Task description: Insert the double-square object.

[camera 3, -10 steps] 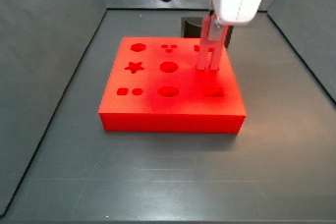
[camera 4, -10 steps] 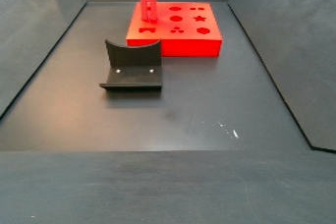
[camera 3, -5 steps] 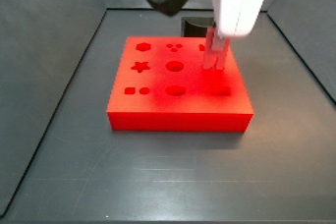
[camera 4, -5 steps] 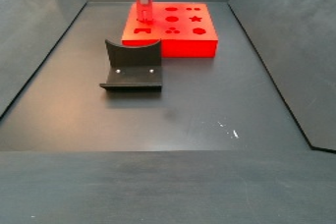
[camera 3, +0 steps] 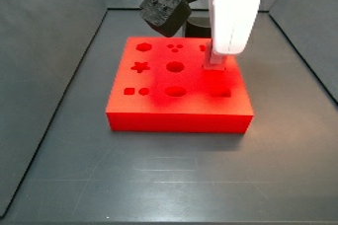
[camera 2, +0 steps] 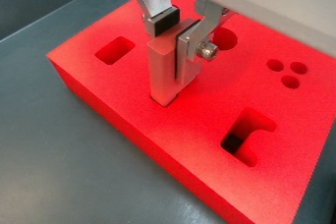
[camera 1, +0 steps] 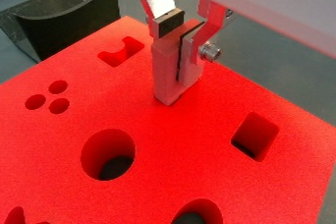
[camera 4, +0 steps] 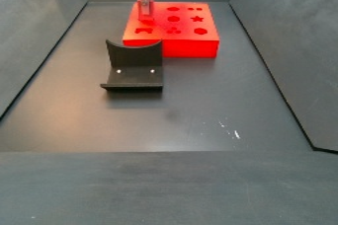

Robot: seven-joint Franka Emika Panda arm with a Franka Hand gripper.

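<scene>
The gripper (camera 1: 176, 33) is clamping the peg (camera 1: 172, 69), holding it upright, long axis vertical, tip entering the block (camera 1: 79, 120) straight at six o'clock.

You have a dark grey matte floor (camera 4: 172, 165), dark walls (camera 4: 30, 41) rising at its sides, a small pale scuff (camera 4: 227, 128), soft even light.

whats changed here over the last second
The gripper, shut on the double-square object, has gone down over the red block, so less of the peg shows above the block's top in both side views. The block itself shifted slightly. The fixture stayed where it was.
</scene>
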